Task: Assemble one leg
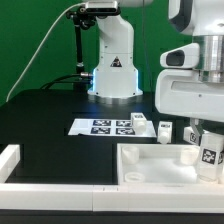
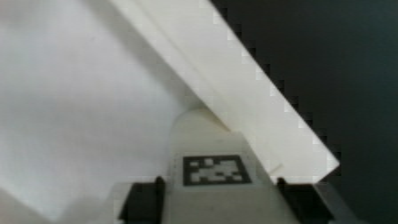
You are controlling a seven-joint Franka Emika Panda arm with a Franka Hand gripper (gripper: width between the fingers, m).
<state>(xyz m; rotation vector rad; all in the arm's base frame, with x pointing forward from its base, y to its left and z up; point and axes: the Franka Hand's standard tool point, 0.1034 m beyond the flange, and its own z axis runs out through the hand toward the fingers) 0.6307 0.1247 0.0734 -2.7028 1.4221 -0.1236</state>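
Note:
My gripper (image 1: 204, 138) hangs at the exterior view's right, over the far right part of the square white tabletop (image 1: 150, 168). It is shut on a white leg (image 1: 210, 156) that carries a black-and-white tag. In the wrist view the leg (image 2: 215, 140) sits between my two dark fingers (image 2: 146, 202), with the gripper (image 2: 221, 196) closed against its sides. Beyond the leg's tip I see the tabletop's flat face (image 2: 71, 110) and its raised edge (image 2: 231, 80) running diagonally. Whether the leg's tip touches the tabletop is hidden.
The marker board (image 1: 103, 126) lies mid-table in front of the arm's base (image 1: 112, 72). Three more white legs lie near it (image 1: 139, 121), (image 1: 163, 131), (image 1: 190, 133). A white L-shaped rail (image 1: 12, 165) borders the front left. The table (image 2: 338, 60) is black.

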